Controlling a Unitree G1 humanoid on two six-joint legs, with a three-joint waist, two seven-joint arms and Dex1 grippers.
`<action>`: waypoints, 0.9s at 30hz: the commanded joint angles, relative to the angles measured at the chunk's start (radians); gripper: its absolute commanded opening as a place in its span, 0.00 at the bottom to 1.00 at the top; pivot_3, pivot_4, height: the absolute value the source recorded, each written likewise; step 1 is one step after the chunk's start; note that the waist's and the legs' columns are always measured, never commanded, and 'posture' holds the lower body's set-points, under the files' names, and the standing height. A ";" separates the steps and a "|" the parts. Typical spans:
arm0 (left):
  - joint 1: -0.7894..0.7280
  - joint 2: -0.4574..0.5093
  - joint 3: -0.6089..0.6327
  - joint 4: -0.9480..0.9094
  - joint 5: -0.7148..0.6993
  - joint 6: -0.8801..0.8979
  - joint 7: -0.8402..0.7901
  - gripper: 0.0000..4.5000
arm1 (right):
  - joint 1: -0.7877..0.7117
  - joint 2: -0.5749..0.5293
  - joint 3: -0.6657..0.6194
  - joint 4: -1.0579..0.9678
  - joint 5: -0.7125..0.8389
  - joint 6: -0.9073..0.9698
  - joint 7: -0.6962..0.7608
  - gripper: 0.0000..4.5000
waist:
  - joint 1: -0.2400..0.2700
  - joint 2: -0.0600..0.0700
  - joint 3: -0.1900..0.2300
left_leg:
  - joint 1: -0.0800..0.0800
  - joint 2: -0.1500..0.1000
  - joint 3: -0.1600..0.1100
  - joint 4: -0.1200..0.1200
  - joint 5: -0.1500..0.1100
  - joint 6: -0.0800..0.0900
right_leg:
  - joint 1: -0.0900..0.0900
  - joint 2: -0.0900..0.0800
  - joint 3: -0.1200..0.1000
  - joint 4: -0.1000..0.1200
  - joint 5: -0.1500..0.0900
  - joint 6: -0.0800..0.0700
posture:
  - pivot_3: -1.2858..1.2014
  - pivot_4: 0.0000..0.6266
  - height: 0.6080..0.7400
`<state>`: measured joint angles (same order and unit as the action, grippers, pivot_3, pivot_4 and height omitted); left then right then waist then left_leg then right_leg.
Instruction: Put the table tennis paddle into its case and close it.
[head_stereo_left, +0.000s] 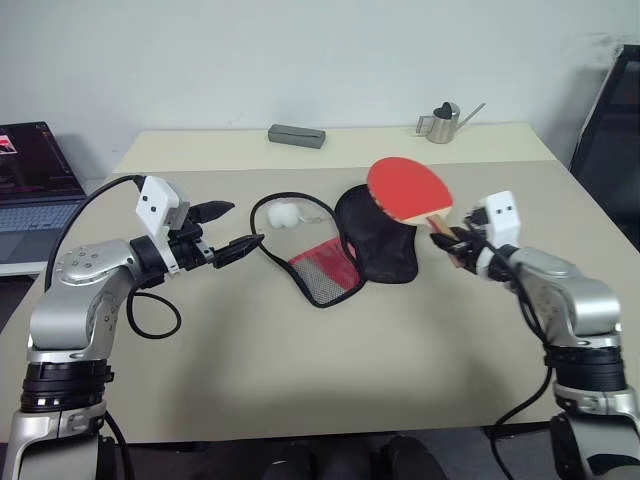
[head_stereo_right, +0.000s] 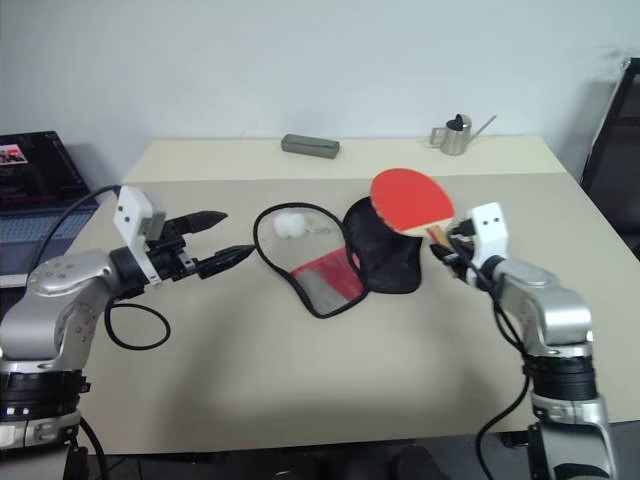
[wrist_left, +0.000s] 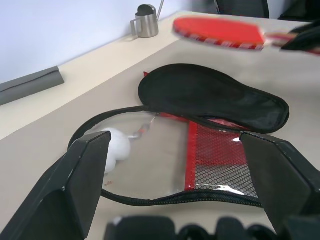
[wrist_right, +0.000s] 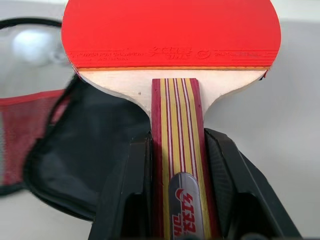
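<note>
Right gripper (wrist_right: 177, 200): the two black fingers are clamped on either side of the striped wooden handle of the round, red rubber-faced table tennis paddle (head_stereo_left: 407, 188). The paddle is held clear of the beige worktop (head_stereo_left: 300, 370), blade face up and roughly level, the blade hanging above the right-hand part of the case and the handle pointing toward the right edge of the worktop.

Left gripper (head_stereo_left: 228, 230): the fingers (wrist_left: 75, 185) are spread wide with nothing between them. It hovers above the worktop on the left side, pointing toward the case, its tips just short of the case's zip edge; contact cannot be confirmed.

The paddle-shaped soft zip case (head_stereo_left: 345, 250) lies unzipped and spread flat near the middle of the worktop. Its black half lies to the right, beneath the paddle blade. The other half, with red fabric and black mesh, lies to the left, bordered by a black zip loop. White table tennis balls rest inside that loop.

Along the far edge of the worktop: a grey rectangular block (head_stereo_left: 296, 135) near the middle, and a small metal watering can (head_stereo_left: 440, 123) toward the far right corner. An open laptop (head_stereo_left: 35, 185) sits beyond the left edge.
</note>
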<state>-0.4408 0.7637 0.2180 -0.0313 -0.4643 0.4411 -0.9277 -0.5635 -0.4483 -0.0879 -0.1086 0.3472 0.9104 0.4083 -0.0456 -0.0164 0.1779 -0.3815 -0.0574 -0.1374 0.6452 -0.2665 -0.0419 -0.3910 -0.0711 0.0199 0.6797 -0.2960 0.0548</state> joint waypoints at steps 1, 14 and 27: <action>0.005 0.013 0.039 -0.023 -0.004 -0.028 0.010 1.00 | -0.035 0.030 0.048 -0.027 -0.057 -0.021 -0.067 0.26 | 0.001 0.000 0.000 | 0.000 0.000 0.000 0.000 0.000 0.000 | 0.000 0.000 0.000 0.000 0.000 0.000 | 0.52 0.24 1.00; 0.036 0.004 0.042 -0.044 -0.007 -0.049 0.031 1.00 | -0.136 0.207 0.119 0.202 -0.192 -0.136 -0.208 0.26 | -0.007 0.000 0.000 | -0.002 0.000 0.002 -0.001 0.000 -0.001 | -0.004 0.000 0.001 0.001 0.000 0.000 | 0.52 0.24 1.00; 0.042 0.003 0.041 -0.048 -0.008 -0.054 0.034 1.00 | -0.182 0.251 0.124 0.358 -0.245 -0.215 -0.215 0.26 | -0.011 0.000 0.000 | -0.001 0.000 0.002 -0.001 0.000 -0.001 | -0.005 0.000 0.001 0.001 0.000 0.000 | 0.52 0.24 1.00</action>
<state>-0.3966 0.7600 0.2316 -0.0417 -0.4652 0.4067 -0.9026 -0.7109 -0.2016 0.0417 0.2623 0.1074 0.7375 0.1956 -0.0567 -0.0164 0.1778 -0.3830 -0.0571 -0.1355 0.6446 -0.2662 -0.0424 -0.3956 -0.0709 0.0211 0.6812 -0.2959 0.0546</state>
